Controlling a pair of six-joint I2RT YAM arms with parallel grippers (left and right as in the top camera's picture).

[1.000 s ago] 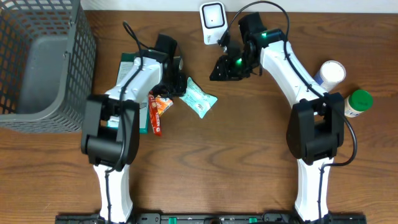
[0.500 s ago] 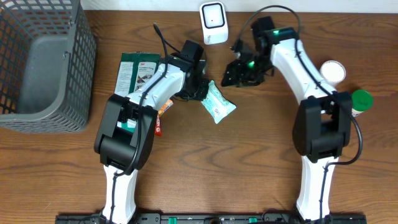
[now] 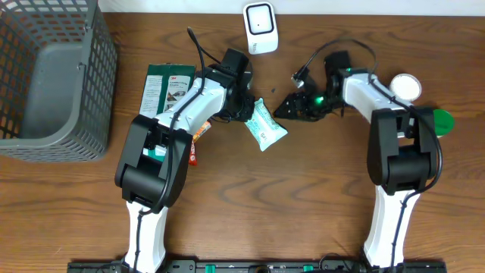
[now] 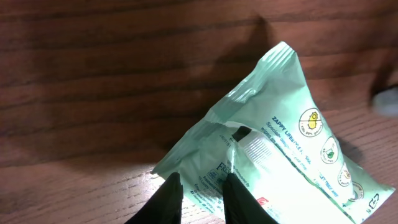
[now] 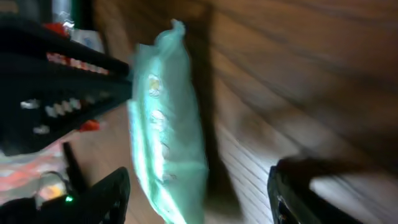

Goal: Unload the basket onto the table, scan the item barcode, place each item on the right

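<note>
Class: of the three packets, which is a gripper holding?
The mint-green packet, pinched by the left gripper; the dark green packet and the red packet lie free.

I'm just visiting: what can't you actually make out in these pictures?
- Barcode on the green packet: not visible in any view; the left gripper covers its lower edge in the left wrist view.
- Packet print, right wrist view: blurred.
- Red snack bar and green box, overhead: partly hidden under the left arm.
</note>
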